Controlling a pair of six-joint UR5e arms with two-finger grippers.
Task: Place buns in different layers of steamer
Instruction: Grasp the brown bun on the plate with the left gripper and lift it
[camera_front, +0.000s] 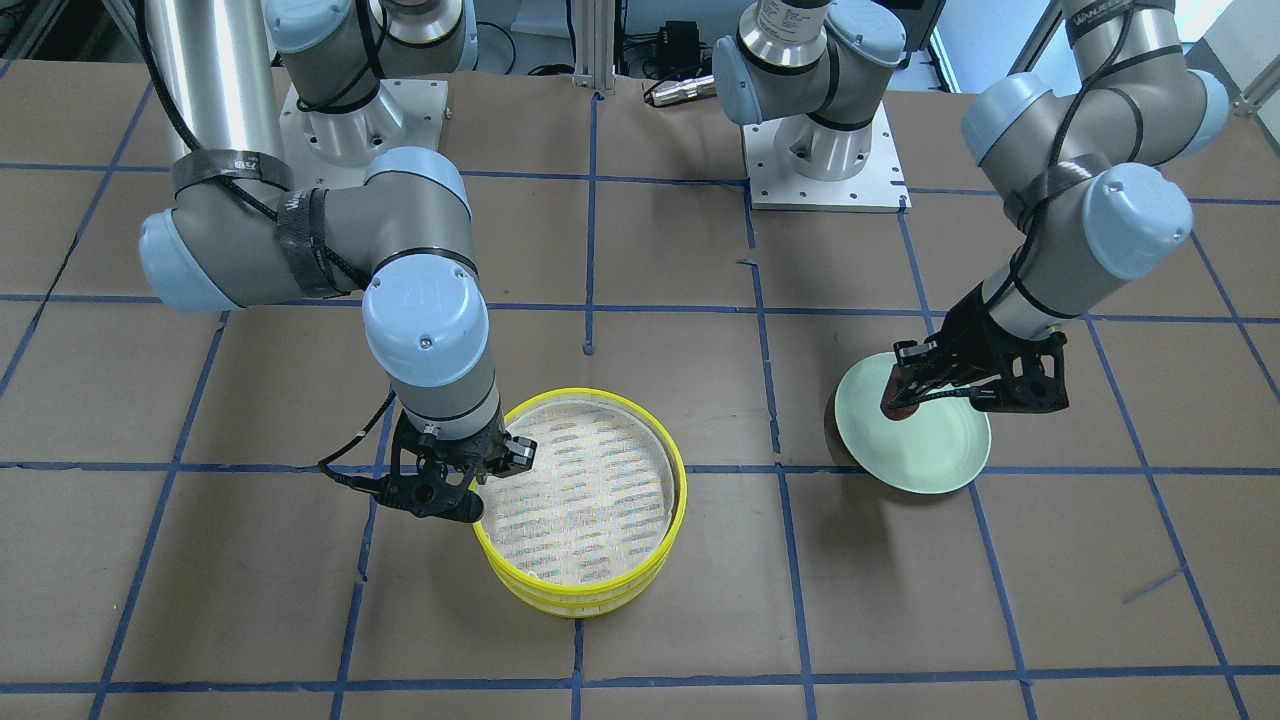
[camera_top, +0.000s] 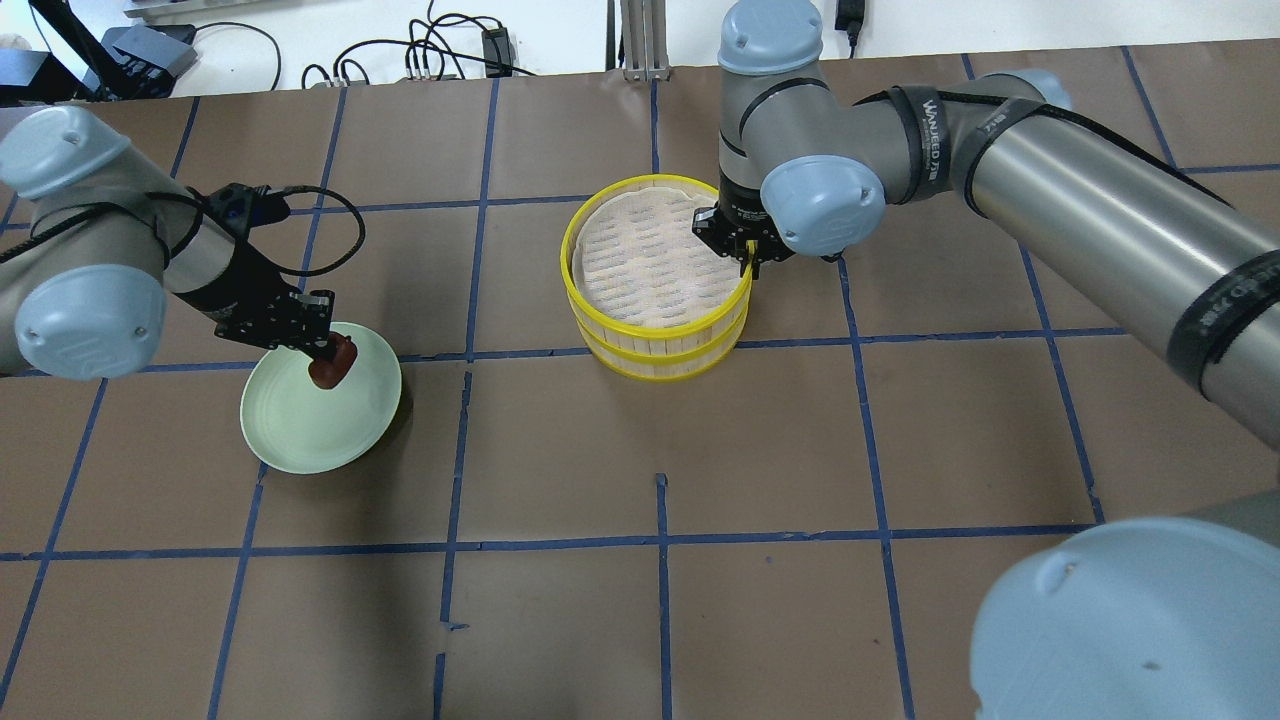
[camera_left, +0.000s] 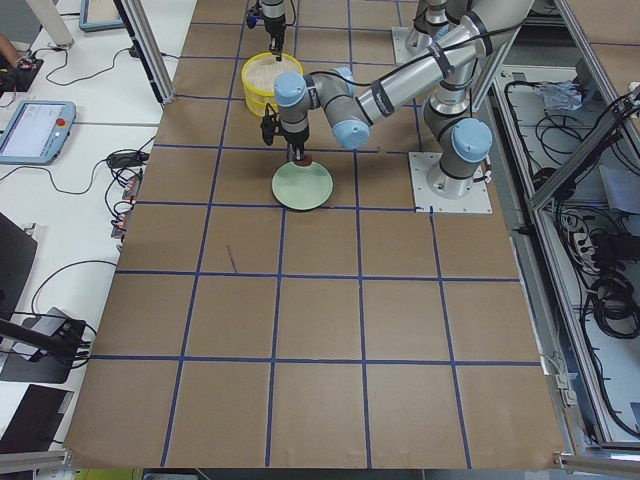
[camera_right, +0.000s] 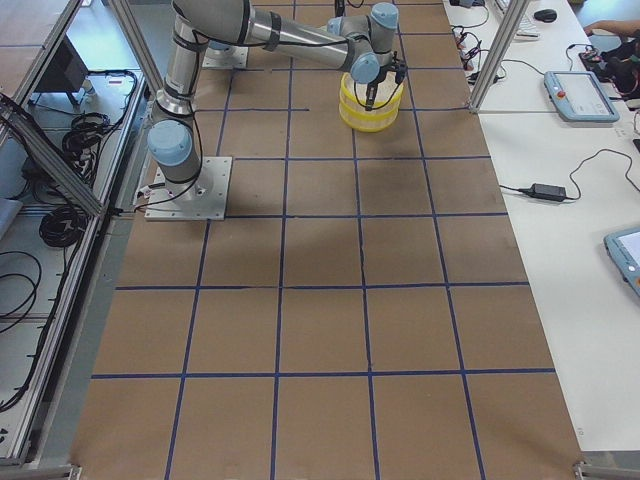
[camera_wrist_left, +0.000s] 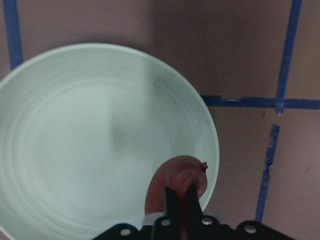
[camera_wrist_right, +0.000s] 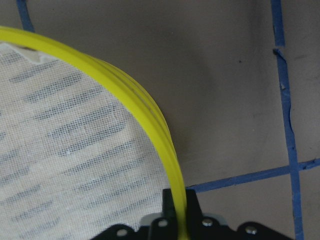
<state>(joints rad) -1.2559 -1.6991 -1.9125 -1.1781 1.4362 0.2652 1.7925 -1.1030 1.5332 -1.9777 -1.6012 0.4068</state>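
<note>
- Found nearest the overhead camera a blue-grey joint cap (camera_top: 1130, 620) of the right arm, large and soft-edged in the lower right corner.
- Saw the bench (camera_top: 600, 620) covered in brown paper and ruled into squares by blue tape, the tape broken in a few places.
- Noted black cables (camera_top: 430, 50) along the white strip beyond the bench's far edge, and square metal base plates (camera_front: 825, 150) bolted to the bench under the arms.
- Saw in the side views the white side tables, a teach pendant (camera_left: 35, 130), aluminium posts and looped wiring behind the robot.
- Found the left jaws almost closed, pinching the dark reddish-brown bun (camera_wrist_left: 180, 182) over the pale green plate (camera_wrist_left: 75, 140), near its rim on the side towards the steamer.
- Could not tell whether the bun touched the plate.
- Found the right jaws closed narrow on the yellow rim of the upper layer (camera_wrist_right: 150, 119), one side within the rim and one outside it.
- Saw the upper layer seated on the lower layer (camera_top: 660, 363) near the bench's middle, well apart from the plate.
- Got the grip on the rim most clearly from the right wrist view.
- Made out a small nub on the bun's tip only in the left wrist view.
- Saw the whitish mesh floor whole in the front and overhead views, but only part of it at the wrist.
</note>
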